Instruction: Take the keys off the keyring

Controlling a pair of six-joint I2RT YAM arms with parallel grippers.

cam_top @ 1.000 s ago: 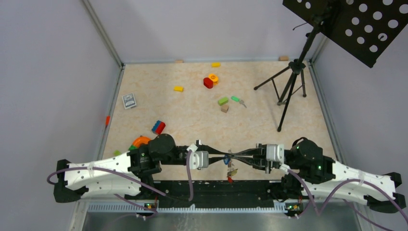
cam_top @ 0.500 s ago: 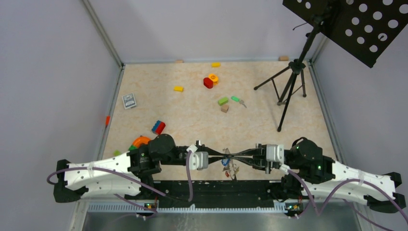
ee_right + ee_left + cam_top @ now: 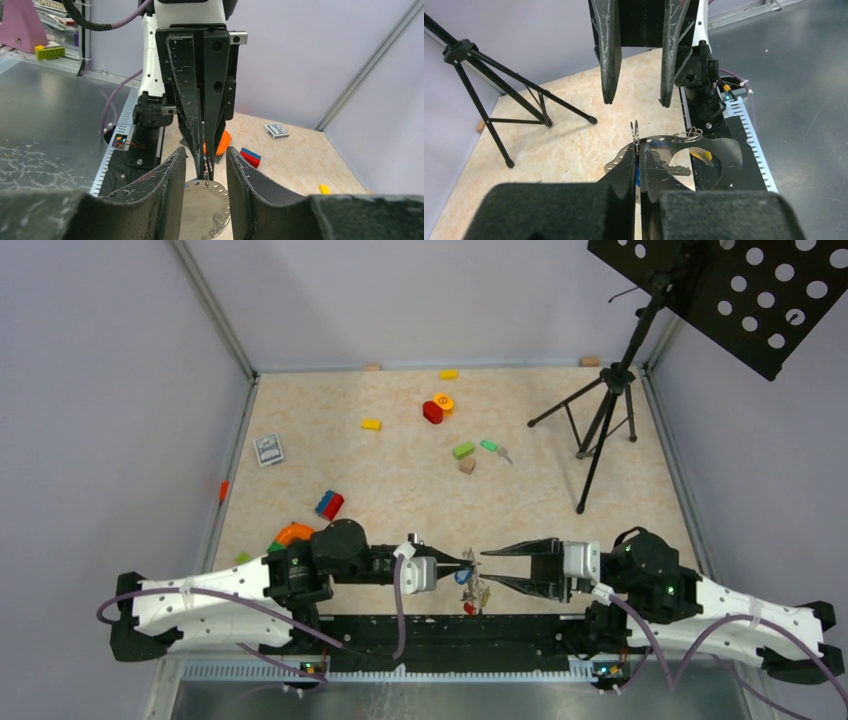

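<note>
My left gripper (image 3: 467, 562) is shut on the small metal ring (image 3: 635, 131) of the keyring and holds it above the table's near edge. A flat grey metal plate with holes hangs from that ring. It also shows in the right wrist view (image 3: 206, 212). The keys (image 3: 471, 592) dangle under the left gripper: a silver blade (image 3: 675, 170), a blue head (image 3: 459, 576) and a red head (image 3: 467, 608). My right gripper (image 3: 488, 567) is open and empty, its fingers (image 3: 172, 192) on either side of the plate without touching it.
An orange curved piece (image 3: 292, 533) and a red-blue block (image 3: 329, 504) lie behind the left arm. A green-headed key (image 3: 492, 447), a green block (image 3: 463, 450), red and yellow pieces (image 3: 433, 410) and a card box (image 3: 267, 449) lie farther back. A black tripod stand (image 3: 601, 430) stands at right.
My right gripper has opened and let go of the keyring. The bunch now hangs from my left gripper alone.
</note>
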